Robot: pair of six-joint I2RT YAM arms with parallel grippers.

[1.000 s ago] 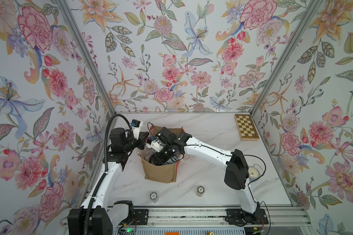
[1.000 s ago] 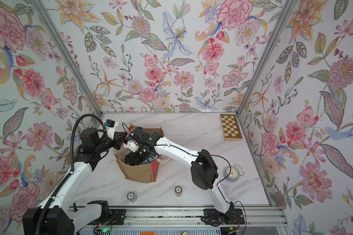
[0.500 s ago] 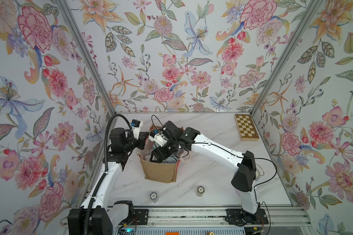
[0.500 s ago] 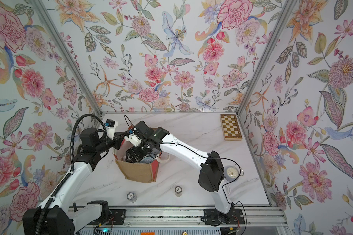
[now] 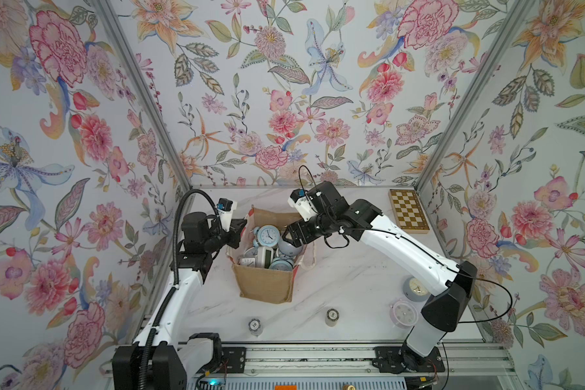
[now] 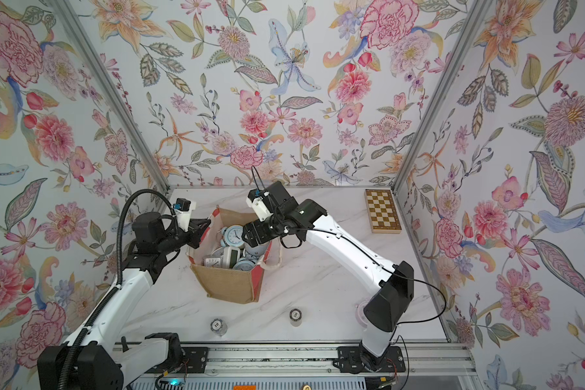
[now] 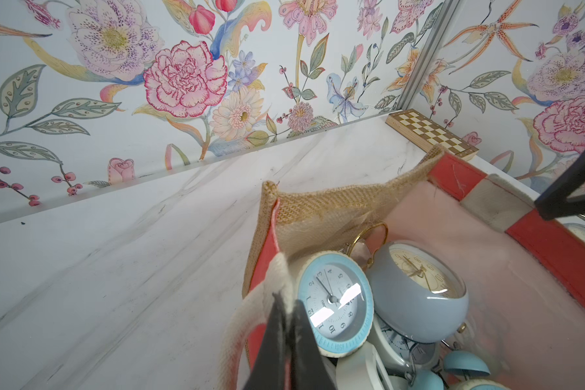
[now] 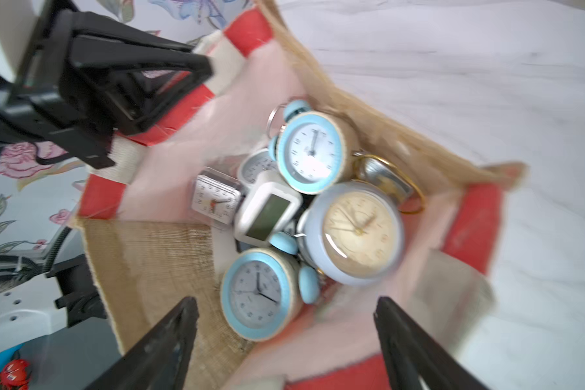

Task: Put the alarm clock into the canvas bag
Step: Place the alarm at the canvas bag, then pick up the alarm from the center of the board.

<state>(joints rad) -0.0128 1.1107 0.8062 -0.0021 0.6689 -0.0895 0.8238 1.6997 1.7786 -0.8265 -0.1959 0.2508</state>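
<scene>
The left claw [image 7: 287, 302] is pinched tight on the strap [image 7: 277, 270] of the canvas bag [image 5: 264, 283], which stands on the counter [image 5: 345, 280]. The right claw [image 8: 286, 304] hangs wide and empty over the bag's mouth, and the grey alarm clock [image 8: 355, 233] (cream face up) lies inside among other clocks [image 8: 309, 152].

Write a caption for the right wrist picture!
Open right gripper hovers above the canvas bag full of alarm clocks.
</scene>
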